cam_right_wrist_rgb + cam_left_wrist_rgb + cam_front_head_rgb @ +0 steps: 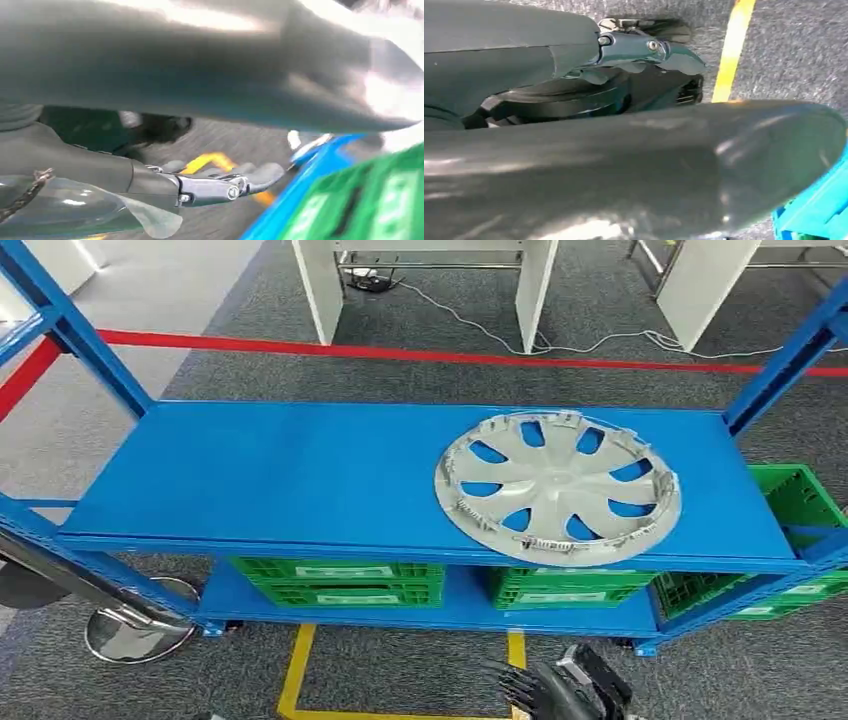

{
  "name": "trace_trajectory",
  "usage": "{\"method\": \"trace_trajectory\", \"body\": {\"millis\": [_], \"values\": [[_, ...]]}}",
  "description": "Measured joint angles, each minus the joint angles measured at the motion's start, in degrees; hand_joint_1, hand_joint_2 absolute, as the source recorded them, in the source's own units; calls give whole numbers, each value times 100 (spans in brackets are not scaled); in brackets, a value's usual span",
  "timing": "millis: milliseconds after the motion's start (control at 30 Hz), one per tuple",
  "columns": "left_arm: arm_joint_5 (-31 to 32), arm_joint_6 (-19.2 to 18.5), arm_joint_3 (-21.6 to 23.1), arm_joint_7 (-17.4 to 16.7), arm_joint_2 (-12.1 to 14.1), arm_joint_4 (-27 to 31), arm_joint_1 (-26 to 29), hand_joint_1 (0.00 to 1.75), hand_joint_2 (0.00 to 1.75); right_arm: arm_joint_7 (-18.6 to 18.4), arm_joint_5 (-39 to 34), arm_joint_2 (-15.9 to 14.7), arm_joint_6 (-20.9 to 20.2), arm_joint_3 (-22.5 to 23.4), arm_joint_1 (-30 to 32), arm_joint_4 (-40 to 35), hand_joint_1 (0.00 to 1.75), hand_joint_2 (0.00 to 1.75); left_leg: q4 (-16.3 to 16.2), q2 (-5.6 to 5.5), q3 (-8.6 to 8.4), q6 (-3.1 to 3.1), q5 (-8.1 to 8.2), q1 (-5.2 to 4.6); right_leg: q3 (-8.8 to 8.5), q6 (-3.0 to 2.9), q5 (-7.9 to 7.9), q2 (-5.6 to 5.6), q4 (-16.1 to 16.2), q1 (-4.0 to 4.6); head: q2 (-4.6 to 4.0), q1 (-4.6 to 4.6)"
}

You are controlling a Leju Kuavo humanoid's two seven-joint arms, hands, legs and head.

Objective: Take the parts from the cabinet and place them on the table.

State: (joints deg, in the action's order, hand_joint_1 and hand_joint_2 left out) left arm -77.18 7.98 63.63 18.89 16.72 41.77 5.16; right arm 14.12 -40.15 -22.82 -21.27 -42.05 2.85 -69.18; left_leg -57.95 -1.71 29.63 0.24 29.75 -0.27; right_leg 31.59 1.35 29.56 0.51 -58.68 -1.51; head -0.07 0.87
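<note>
We see the hubcap (pixel 559 488) lying flat on the right half of the blue shelf (pixel 280 475), up and ahead of our right hand (pixel 560 685), which hangs low, holds nothing with fingers apart, and sits nearer than the left hand (pixel 644 50), also holding nothing.

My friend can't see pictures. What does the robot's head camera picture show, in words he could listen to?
A grey wheel cover lies flat on the right part of a blue shelf. Green crates sit on the lower shelf, and another green crate stands at the right end. Low down, the robot's right hand hangs over grey carpet with yellow tape.
</note>
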Motion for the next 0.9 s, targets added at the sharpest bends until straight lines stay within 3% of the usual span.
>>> {"method": "trace_trajectory", "body": {"millis": [233,267,333,467,900], "values": [[-609,112,568,227,164,201,-71,0,0,173,418,-2,-955,0,-61,-892,0,0,0,-1,0,1,0,0,-4,0,0,-4,0,0,0,2],[-697,135,659,266,188,242,-77,0,0,201,509,-2,-1080,4,-90,-1059,0,175,0,-1,-1,0,-1,0,-4,0,0,-3,0,0,0,0],[-820,186,809,337,236,315,-89,0,0,271,673,-11,-1235,20,-153,-1327,0,175,0,0,-1,1,-1,0,-4,0,0,-2,0,0,0,0],[-867,328,1027,474,321,459,-109,0,0,420,1150,-79,-1153,81,-233,-1867,0,175,0,-1,-4,1,-1,0,-8,0,0,-5,0,0,0,0],[-896,979,1611,892,481,828,-218,0,0,660,3128,-98,327,256,-399,-3108,0,175,-2,-1,-12,1,-1,0,-7,0,0,-4,0,0,0,0]]}}
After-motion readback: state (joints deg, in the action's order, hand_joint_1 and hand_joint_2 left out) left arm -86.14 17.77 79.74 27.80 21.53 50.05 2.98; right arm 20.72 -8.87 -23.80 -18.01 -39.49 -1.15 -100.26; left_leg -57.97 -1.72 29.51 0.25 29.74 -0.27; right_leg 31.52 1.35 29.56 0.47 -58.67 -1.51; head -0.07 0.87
